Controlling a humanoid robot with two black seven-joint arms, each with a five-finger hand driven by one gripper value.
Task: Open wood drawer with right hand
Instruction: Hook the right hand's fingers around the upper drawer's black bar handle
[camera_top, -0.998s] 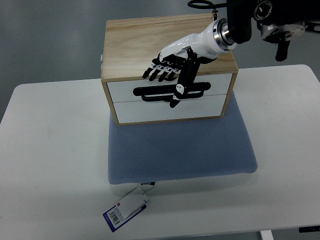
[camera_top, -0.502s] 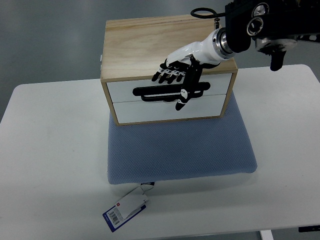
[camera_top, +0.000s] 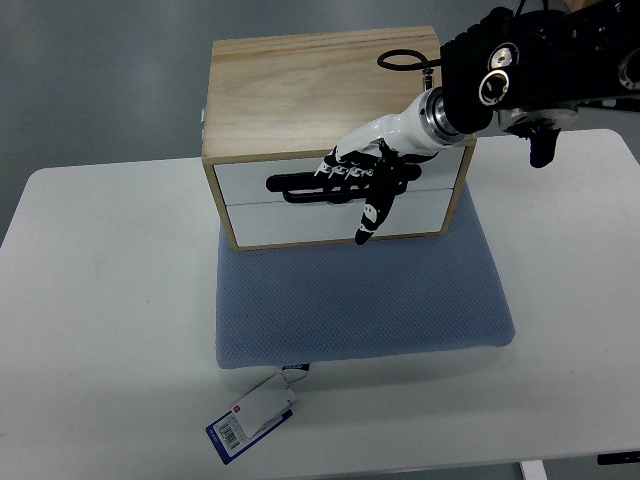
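Note:
A wooden drawer box (camera_top: 300, 100) with two white drawer fronts stands on a blue-grey pad (camera_top: 360, 300). The upper front has a black handle (camera_top: 300, 186). My right hand (camera_top: 358, 180) reaches in from the upper right and lies over the right part of that handle. Its fingers curl down over the bar, and its thumb (camera_top: 371, 222) points down across the lower drawer front. Both drawers look shut. The left arm is out of view.
The pad lies on a white table (camera_top: 100, 300). A blue and white tag (camera_top: 252, 416) lies at the pad's near left corner. The black forearm (camera_top: 530, 70) hangs above the box's right rear corner.
My right hand has come down off the box's top edge onto the upper drawer's handle, and its fingers have curled over the bar. The drawer has not moved.

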